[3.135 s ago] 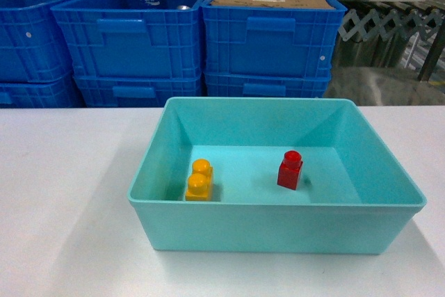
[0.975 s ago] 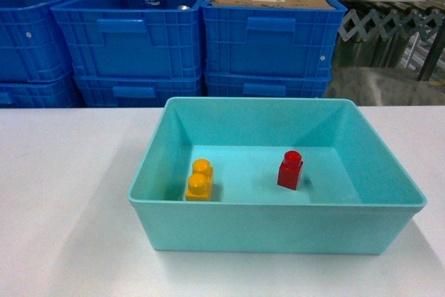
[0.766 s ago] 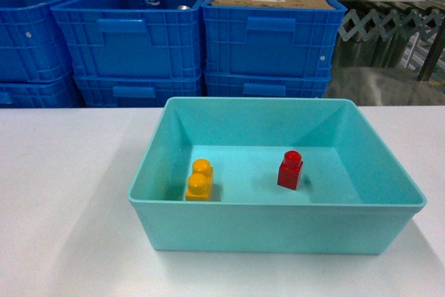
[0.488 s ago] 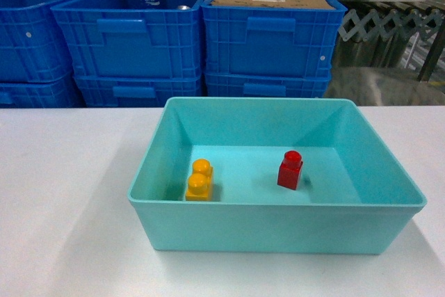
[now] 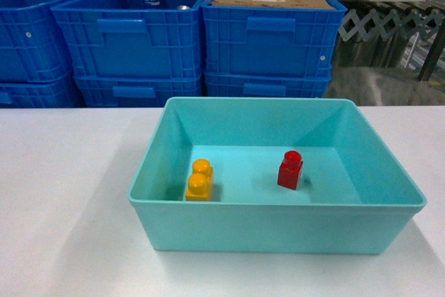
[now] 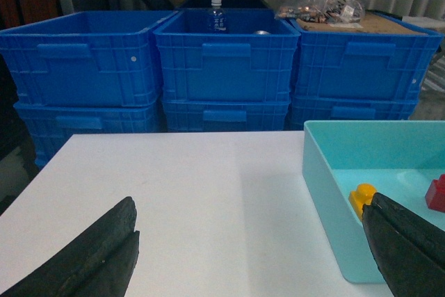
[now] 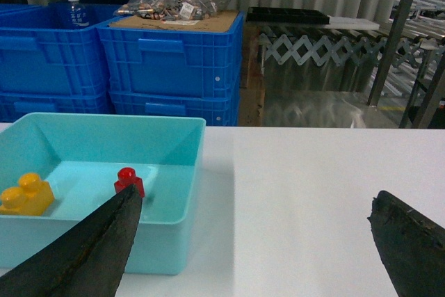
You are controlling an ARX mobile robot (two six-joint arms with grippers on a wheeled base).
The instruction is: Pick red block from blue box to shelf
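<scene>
White table (image 5: 69, 172) holds one blue box (image 5: 278, 231), one red block (image 5: 290, 170); both hands (image 6: 243, 255) (image 7: 257, 241) spread apart.

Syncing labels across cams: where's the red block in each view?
Head: red block right of centre on the blue box floor.
Left wrist: block at the far right edge, cut off by the frame.
Right wrist: block lower left, just above the gripper finger.
Shared landmark: orange-yellow brick inside the same box.
</scene>
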